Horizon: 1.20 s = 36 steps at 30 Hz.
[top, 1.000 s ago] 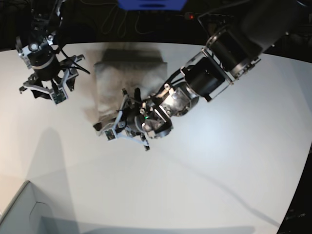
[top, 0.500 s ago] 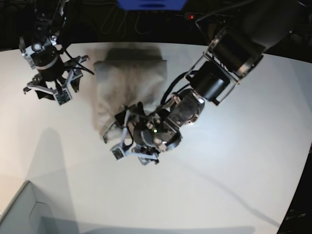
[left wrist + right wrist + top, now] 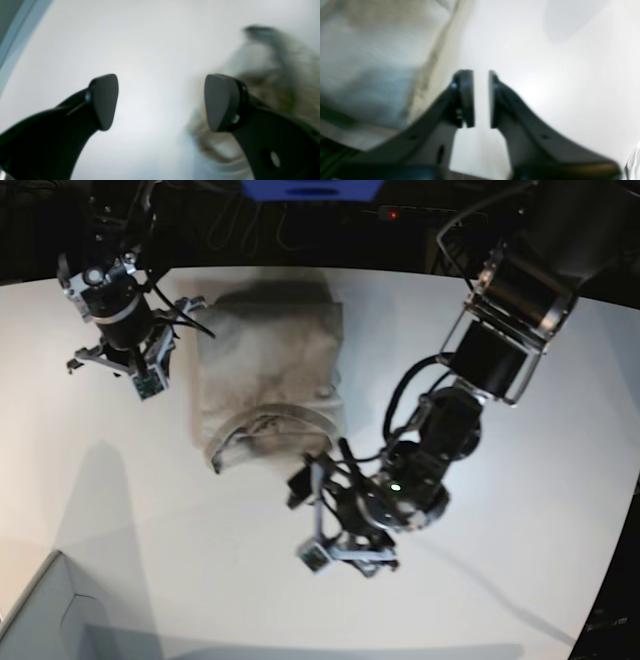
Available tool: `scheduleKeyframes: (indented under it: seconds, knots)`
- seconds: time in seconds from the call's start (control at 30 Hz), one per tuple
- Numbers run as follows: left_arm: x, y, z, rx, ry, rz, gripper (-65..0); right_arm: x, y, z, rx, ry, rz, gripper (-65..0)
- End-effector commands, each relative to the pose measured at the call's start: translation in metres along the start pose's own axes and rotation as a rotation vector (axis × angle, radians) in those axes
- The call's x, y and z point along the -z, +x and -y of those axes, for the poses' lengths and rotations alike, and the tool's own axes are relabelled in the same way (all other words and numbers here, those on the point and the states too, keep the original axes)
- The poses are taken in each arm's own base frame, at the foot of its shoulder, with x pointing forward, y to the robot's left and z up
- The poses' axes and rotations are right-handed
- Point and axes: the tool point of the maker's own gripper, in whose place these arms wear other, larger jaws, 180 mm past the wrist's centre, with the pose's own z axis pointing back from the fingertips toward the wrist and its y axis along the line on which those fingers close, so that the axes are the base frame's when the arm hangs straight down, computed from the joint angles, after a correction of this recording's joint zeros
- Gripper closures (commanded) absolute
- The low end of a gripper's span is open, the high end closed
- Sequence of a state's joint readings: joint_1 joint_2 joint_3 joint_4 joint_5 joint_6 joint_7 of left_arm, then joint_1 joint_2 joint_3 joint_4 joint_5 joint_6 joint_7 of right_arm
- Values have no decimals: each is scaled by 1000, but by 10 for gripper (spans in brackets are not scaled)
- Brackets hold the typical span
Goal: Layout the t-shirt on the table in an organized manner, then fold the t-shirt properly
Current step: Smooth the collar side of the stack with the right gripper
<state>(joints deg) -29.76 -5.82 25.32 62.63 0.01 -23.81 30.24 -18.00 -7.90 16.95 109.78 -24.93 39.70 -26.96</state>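
With the t-shirt (image 3: 268,383) lying folded on the table (image 3: 520,510), folding looks nearly done — left gripper (image 3: 160,102) spread and empty, right gripper (image 3: 481,98) nearly closed on nothing — next, probably only tidying.

Both wrist views are blurred. Right of the left tool (image 3: 161,102), the shirt (image 3: 280,82) is a smeared grey-brown patch, its folds unreadable, cut off by the picture's right edge. Left of the right tool (image 3: 481,98), the shirt's cloth runs off the top and left edges, its seam soft. In the base view, the neck label is too small to read.
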Motion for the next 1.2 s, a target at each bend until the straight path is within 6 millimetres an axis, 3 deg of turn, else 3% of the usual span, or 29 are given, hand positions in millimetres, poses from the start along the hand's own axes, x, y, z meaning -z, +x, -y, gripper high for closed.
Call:
scheduleKeyframes:
  seconds: [0.0, 0.13, 0.23, 0.33, 0.4, 0.57, 0.7, 0.83, 1.03, 1.17]
  knots:
    - [-14, 7, -30, -39, 67, 27, -518, -6, 25, -5, 0, 9, 85, -1]
    - [-60, -42, -95, -234, 239, -32, -518, -6, 54, -51, -51, 127, 155, 0]
    - [-104, -99, -127, -367, 366, -92, -518, -3, 74, -95, -91, 245, 203, 0]
    - [-141, -153, -135, -475, 452, -154, -518, 12, 88, -124, -122, 329, 225, 0]
    - [-163, -188, -130, -535, 495, -195, -518, 25, 94, -140, -143, 379, 223, 0]
    - [-211, -247, -120, -621, 590, -272, -518, 54, 93, -152, -156, 431, 186, 0]
    - [-233, -277, -112, -673, 629, -320, -518, 76, 90, -155, -170, 461, 147, 0]
    - [-242, -286, -112, -694, 648, -334, -518, 96, 92, -146, -186, 463, 119, 0]
    - [-243, -291, -106, -696, 642, -346, -518, 130, 84, -91, -29, 385, 71, 0]
    - [-240, -291, -104, -699, 637, -345, -518, 132, 86, -67, 82, 331, 128, 0]
